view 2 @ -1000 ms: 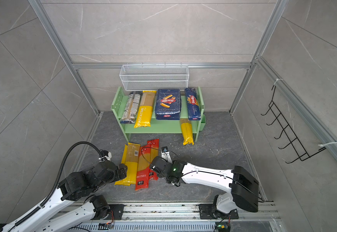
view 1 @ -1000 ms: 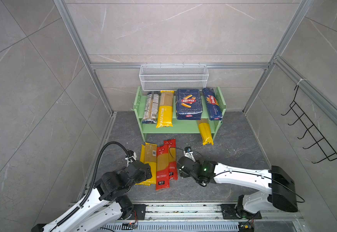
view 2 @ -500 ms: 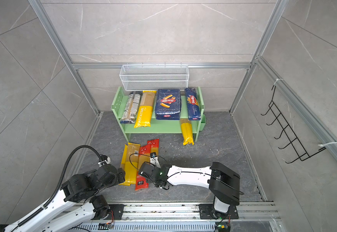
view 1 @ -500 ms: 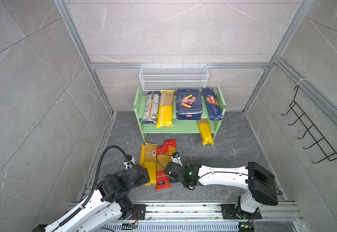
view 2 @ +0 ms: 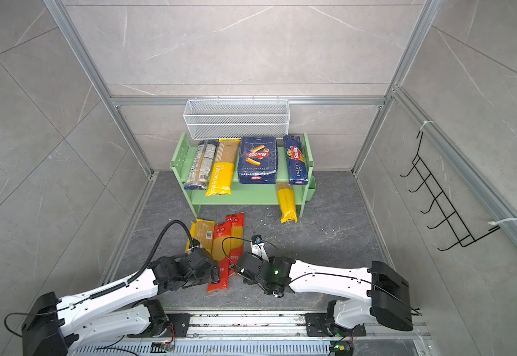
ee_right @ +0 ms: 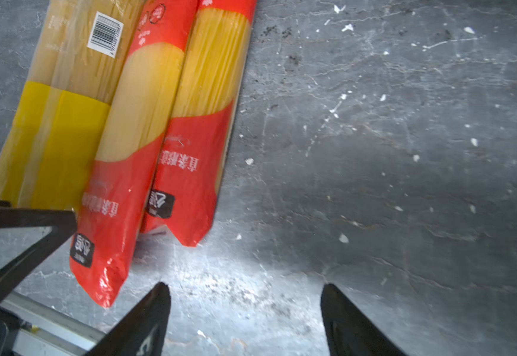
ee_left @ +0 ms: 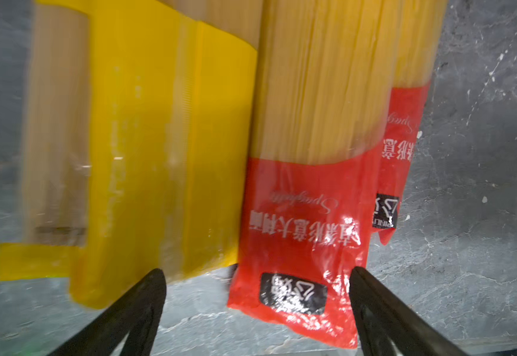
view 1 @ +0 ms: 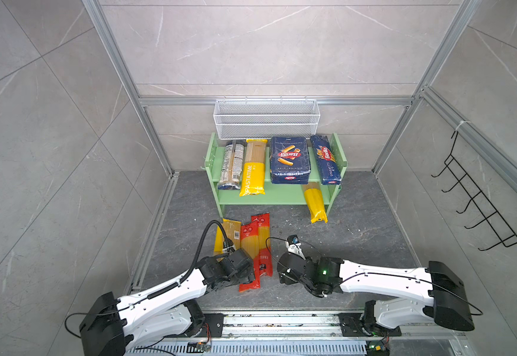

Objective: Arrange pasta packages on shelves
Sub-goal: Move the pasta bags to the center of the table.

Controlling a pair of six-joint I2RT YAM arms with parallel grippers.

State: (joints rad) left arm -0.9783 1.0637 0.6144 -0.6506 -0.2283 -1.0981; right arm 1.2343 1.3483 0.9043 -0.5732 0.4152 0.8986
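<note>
White wire mesh basket (view 1: 266, 118) on the back wall rail, black wire hook rack (view 1: 479, 203) on the right wall, grey marbled wall tiles (view 1: 251, 46), aluminium frame posts (view 1: 128, 89), dark stone tabletop (view 1: 359, 222) flecked with white crumbs (ee_right: 343, 98).

Both arms wore white moulded shells between black joint housings. A ribbed black hose (view 1: 201, 243) arched over the left arm (view 1: 165, 292); a thin black cable (view 1: 386, 273) ran along the right arm (view 1: 380, 285), whose wrist showed a small green light (view 1: 324, 272). The left hand (ee_left: 257, 272) and right hand (ee_right: 245, 288) had black, tapering fingers (ee_left: 140, 308).
</note>
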